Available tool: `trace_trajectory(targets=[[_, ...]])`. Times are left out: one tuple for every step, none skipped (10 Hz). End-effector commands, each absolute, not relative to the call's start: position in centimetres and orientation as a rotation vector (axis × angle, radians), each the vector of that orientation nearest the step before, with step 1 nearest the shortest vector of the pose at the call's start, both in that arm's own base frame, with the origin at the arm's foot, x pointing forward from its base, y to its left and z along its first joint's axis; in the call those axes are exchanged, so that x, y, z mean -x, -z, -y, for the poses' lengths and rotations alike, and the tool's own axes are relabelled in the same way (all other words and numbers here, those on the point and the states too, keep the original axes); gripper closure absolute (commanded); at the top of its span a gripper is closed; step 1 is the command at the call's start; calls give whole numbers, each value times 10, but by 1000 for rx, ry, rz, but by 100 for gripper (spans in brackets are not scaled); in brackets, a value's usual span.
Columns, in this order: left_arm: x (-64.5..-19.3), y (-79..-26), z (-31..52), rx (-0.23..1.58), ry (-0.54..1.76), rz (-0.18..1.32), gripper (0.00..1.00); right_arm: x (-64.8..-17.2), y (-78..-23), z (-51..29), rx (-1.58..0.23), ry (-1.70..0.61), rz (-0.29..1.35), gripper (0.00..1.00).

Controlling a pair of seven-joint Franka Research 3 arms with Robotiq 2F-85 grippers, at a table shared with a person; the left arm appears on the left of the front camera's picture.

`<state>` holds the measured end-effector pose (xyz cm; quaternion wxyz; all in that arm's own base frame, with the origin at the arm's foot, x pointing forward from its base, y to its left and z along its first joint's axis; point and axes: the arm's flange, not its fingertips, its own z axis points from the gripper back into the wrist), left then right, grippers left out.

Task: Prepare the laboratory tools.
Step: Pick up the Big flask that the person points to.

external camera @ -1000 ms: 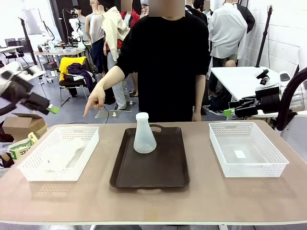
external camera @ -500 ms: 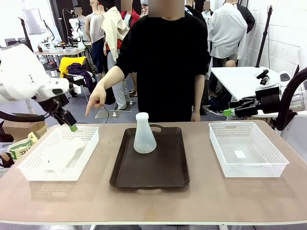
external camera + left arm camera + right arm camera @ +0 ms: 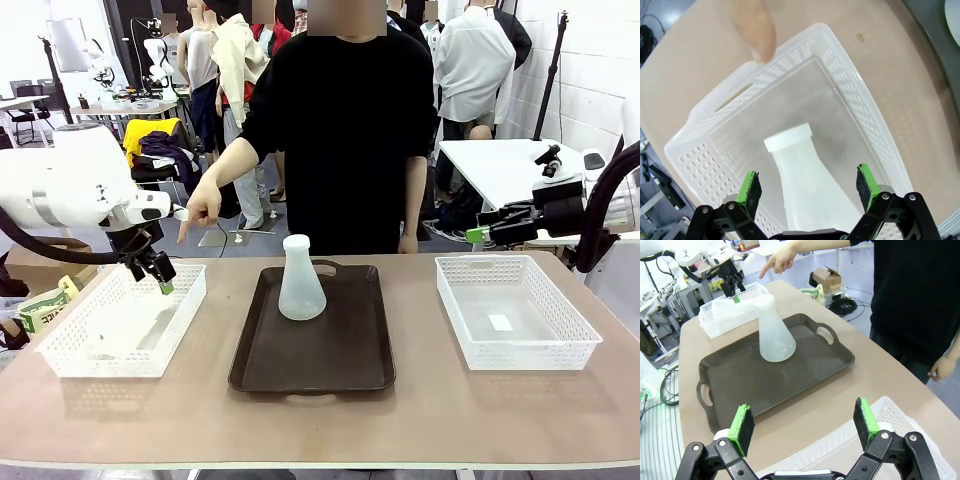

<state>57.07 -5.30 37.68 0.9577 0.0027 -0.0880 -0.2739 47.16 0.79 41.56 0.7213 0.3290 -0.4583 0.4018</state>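
Room: a busy workshop, with clothed mannequins standing at the back, a chair piled with clothes and other tables.
Surface: a pale brown table (image 3: 420, 420), with a person in black standing at its far side.
Tray: a dark brown tray (image 3: 320, 360) lies in the middle of the table, with handles at its near and far ends.
Standing flask: a frosted white conical flask (image 3: 300, 285) stands upright on the far half of the tray, neck up.
Left basket: a white lattice basket (image 3: 120, 363) sits to the left of the tray and apart from it.
Lying flask: a second flask (image 3: 805, 170) lies on its side in the left basket, with its neck toward the basket's far end.
Right basket: a matching basket (image 3: 530, 355) sits to the right of the tray. On its floor there is only a small white label.
Left gripper: the left gripper (image 3: 160, 280) hangs over the far end of the left basket, fingers pointing down. Its jaws are spread wide and hold nothing. In the left wrist view the lying flask appears between the green pads, with clear space on both sides.
Right gripper: the right gripper (image 3: 476, 236) is raised beyond the table's far right corner. Its jaws are fully apart and empty.
Person's hand: one hand (image 3: 200, 208) points an index finger down toward the far end of the left basket. The fingertip is near the left gripper but does not touch it.
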Motion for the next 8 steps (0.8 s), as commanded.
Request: trace_trajectory(targets=[[-589,-369,56,-13,508,138,0,-470,-416,-7,-728,-886,990,0],[-595,-361,57,-12,493,131,0,-470,-416,-7,-728,-886,990,0],[-599,-355,58,-9,477,128,0,-470,-416,-7,-728,-886,990,0],[-604,-347,58,-18,462,114,0,-470,-416,-7,-728,-886,990,0],[-606,-341,57,-16,450,108,0,-470,-416,-7,-728,-886,990,0],[-608,-337,54,-13,440,97,0,-470,-416,-7,-728,-886,990,0],[-609,-333,53,-18,440,81,0,-470,-416,-7,-728,-886,990,0],[-610,-331,52,-27,438,81,0,-470,-416,-7,-728,-886,990,0]])
